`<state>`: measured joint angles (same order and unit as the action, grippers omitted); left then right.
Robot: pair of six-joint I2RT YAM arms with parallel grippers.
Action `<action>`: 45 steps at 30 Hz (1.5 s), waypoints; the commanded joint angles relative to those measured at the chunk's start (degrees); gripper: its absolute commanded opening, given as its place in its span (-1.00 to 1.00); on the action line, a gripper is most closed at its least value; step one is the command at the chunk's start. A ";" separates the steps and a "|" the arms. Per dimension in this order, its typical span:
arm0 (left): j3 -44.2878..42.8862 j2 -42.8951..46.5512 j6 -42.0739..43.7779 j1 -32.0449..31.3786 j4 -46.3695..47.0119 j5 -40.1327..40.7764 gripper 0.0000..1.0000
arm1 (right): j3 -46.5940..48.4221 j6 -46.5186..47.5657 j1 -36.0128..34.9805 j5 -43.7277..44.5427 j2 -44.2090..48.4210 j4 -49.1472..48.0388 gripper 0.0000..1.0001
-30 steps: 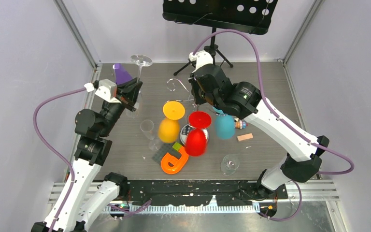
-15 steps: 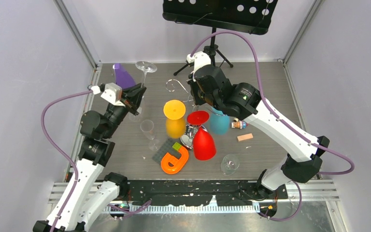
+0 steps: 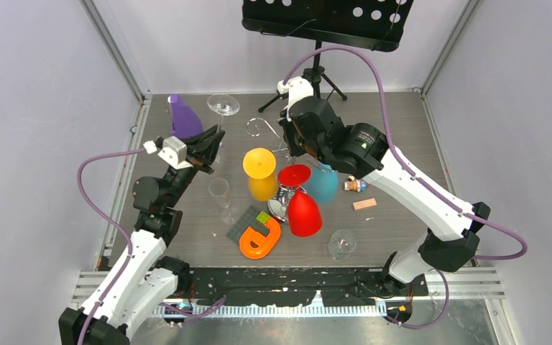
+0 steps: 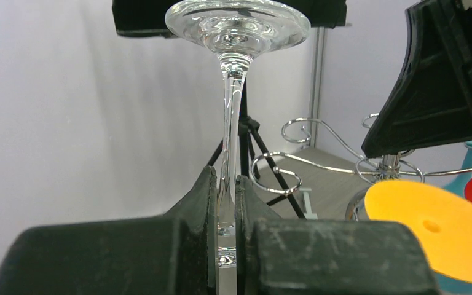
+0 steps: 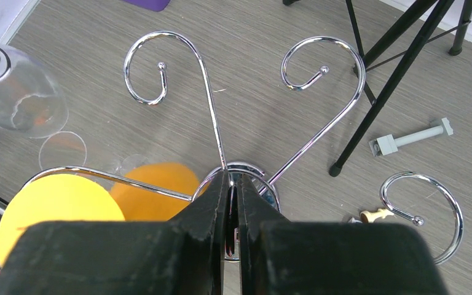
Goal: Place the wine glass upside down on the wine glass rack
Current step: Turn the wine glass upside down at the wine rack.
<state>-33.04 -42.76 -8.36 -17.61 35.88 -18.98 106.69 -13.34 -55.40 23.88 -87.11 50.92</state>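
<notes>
Left gripper point(image 3: 207, 146) holds a clear glass point(image 3: 223, 106) by the stem, foot uppermost, beside a purple cone point(image 3: 182, 115). Right gripper point(image 3: 292, 149) sits over the centre of the rack point(image 3: 278, 204), which carries yellow point(image 3: 259, 164), red point(image 3: 303, 213) and teal point(image 3: 323, 185) glasses.

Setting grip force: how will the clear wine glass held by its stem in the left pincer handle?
Probably fragile: the clear wine glass has a thin stem. Smooth glass may slip or pivot in the left pincer, which pinches only the stem.
</notes>
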 commanded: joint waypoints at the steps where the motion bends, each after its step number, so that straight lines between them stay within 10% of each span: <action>1: 1.01 -1.91 -0.87 0.20 18.67 -0.42 -1.00 | -0.54 -0.78 -0.30 -2.28 1.37 -1.87 -0.89; 24: 4.55 -21.27 -16.87 -0.21 48.14 -3.20 -1.00 | -1.23 0.22 -0.32 -3.31 2.31 -2.31 -0.89; 45: 7.40 -22.55 -14.38 -3.30 49.41 -10.48 -1.00 | -1.33 0.06 -0.28 -4.07 2.13 -2.47 -0.89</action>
<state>-24.99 -66.59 -24.73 -19.99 79.05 -27.94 105.78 -12.10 -55.40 22.81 -86.50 50.00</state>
